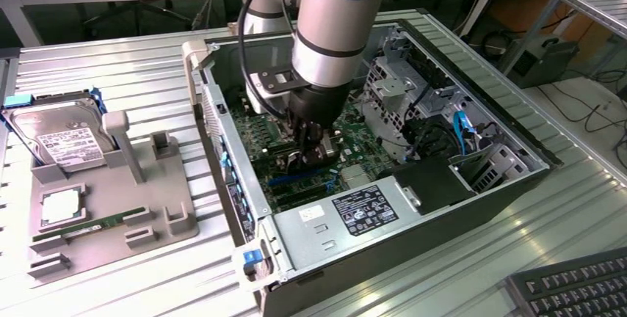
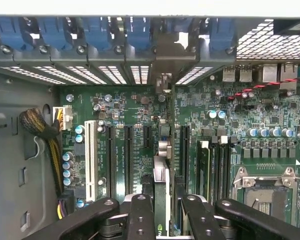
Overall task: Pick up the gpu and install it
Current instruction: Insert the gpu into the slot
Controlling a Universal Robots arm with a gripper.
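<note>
In the exterior view bright, even overhead light puts soft glare on the ribbed metal table (image 1: 108,67), while the inside of the computer case (image 1: 304,254) sits darker under the arm (image 1: 328,31). In the wrist view the motherboard (image 2: 215,100) is evenly lit and the vent slots (image 2: 115,75) blow out white.

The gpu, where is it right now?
In the wrist view the gpu stands edge-on in the hand, at the motherboard slots inside the computer case.
</note>
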